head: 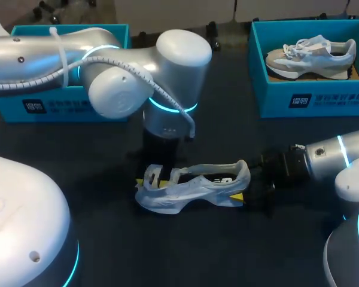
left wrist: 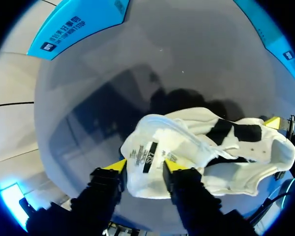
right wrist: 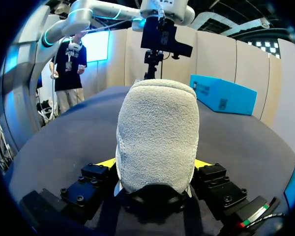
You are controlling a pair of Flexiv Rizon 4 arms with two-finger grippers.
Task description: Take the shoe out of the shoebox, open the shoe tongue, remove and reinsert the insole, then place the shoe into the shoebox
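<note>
Dark charcoal worktop [head: 107,251], matte, plain. Left wrist view: surface reads mid grey under overhead light, soft blurred shadows [left wrist: 113,113] across it. Right wrist view: same grey surface, evenly lit.

Our left gripper [left wrist: 145,167] clamps the white tongue [left wrist: 155,145] of a pale shoe [left wrist: 221,162], one yellow-tipped finger [left wrist: 116,165] pressed to each side of the flap, whose printed label faces us between them. The shoe lies on the dark grey table [left wrist: 113,73] and runs away from the gripper, its black lining showing through the opened throat. At its far end a yellow fingertip [left wrist: 272,121] of our right arm peeks out beside the heel. Beyond, a teal shoebox [left wrist: 73,27] stands at the table's edge; a second teal box [left wrist: 278,37] shows on the opposite side. Soft shadows fall on the table ahead of the shoe.
</note>
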